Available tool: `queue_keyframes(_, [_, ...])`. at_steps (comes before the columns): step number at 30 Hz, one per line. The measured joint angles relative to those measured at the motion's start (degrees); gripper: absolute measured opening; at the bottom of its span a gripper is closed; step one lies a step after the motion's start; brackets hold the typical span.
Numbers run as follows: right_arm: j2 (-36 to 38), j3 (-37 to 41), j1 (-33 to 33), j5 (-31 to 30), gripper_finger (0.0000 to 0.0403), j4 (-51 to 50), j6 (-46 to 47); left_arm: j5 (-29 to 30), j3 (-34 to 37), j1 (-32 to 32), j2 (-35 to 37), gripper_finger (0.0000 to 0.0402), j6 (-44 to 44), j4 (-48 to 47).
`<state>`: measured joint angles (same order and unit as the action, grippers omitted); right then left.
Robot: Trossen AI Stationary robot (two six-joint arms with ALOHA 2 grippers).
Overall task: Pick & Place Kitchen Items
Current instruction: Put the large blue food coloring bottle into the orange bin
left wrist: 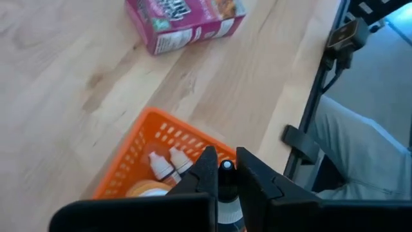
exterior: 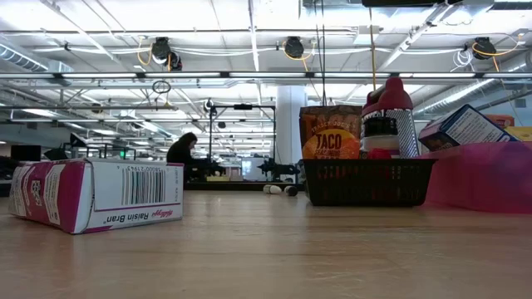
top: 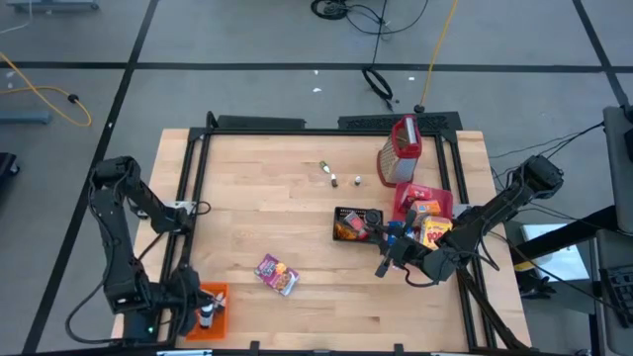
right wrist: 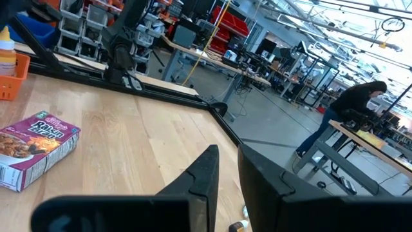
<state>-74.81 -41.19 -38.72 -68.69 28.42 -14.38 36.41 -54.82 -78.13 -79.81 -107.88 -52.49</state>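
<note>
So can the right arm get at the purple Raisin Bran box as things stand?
Probably yes. The Raisin Bran box lies alone on bare table, nothing between it and the right gripper, which holds nothing.

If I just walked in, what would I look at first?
Probably the bright purple Raisin Bran box lying alone on the bare wood near the table's front. Next, the orange crate at the front left corner, where the left pincer is shut on a small bottle above other little bottles.
</note>
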Motion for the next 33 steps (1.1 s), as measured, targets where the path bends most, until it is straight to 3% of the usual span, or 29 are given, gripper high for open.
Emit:
queue_keyframes(13, [0.0, 0.0, 0.0, 0.0, 0.0054, 0.0, 0.01, 1.07, 0.36, 1.28, 0.0, 0.0035, 2.16, 2.01])
queue_keyframes(24, [0.0, 0.0, 0.0, 0.0, 0.0054, 0.0, 0.01, 2.77, 0.36, 1.99, 0.0, 0.0129, 5.14, 3.08])
queue_keyframes(33, [0.0, 0.0, 0.0, 0.0, 0.0054, 0.0, 0.01, 2.71, 0.36, 1.99, 0.0, 0.0164, 5.14, 3.58])
